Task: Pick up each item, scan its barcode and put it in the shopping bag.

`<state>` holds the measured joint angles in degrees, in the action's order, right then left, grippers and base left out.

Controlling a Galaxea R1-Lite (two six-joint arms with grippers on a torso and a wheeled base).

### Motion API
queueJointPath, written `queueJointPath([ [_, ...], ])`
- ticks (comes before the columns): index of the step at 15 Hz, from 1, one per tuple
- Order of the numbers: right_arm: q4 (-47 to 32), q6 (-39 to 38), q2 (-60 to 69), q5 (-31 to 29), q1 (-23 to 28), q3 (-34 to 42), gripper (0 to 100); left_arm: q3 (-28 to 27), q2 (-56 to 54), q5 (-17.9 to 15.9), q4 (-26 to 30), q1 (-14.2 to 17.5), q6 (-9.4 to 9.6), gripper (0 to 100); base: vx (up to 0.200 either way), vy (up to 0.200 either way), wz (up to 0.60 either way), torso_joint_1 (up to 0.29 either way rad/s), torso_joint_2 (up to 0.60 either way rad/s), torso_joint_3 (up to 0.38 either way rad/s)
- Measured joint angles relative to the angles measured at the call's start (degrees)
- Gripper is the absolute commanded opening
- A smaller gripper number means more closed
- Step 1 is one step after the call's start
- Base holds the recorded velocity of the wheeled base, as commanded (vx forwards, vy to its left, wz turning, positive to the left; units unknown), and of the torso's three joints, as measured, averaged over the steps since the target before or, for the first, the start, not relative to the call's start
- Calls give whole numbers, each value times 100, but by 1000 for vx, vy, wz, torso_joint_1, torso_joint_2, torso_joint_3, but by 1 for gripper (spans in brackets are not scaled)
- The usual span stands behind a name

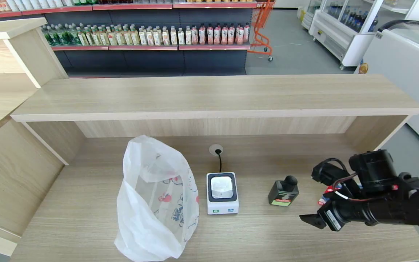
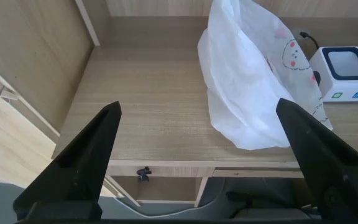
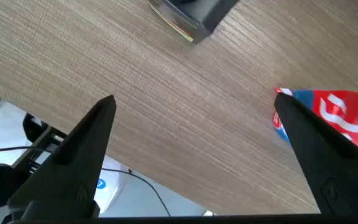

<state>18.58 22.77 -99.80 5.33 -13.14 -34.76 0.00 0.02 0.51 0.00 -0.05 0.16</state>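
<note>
A white plastic shopping bag (image 1: 156, 200) stands open on the wooden counter, left of a small white barcode scanner (image 1: 222, 193). Right of the scanner stands a dark grey bottle (image 1: 284, 191) with a black cap. A red-and-blue packet (image 1: 327, 194) lies beyond it, partly hidden by my right arm. My right gripper (image 1: 316, 214) hovers open and empty over the counter, between the bottle (image 3: 191, 15) and the packet (image 3: 334, 115). My left gripper (image 2: 197, 168) hangs open and empty near the counter's front edge, short of the bag (image 2: 247, 81) and scanner (image 2: 347, 71).
A raised wooden ledge (image 1: 216, 94) runs along the back of the counter, with side walls at both ends. The scanner's black cable goes into a round port (image 1: 216, 150). Bare counter (image 1: 267, 233) lies in front of the scanner and bottle.
</note>
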Motion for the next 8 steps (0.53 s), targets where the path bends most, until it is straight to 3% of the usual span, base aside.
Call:
queueJointPath([
  [8,413,98,-1351,-21,-722,-1370,100,0,0,0,0,0,2,100,0,0,0,0,0,0],
])
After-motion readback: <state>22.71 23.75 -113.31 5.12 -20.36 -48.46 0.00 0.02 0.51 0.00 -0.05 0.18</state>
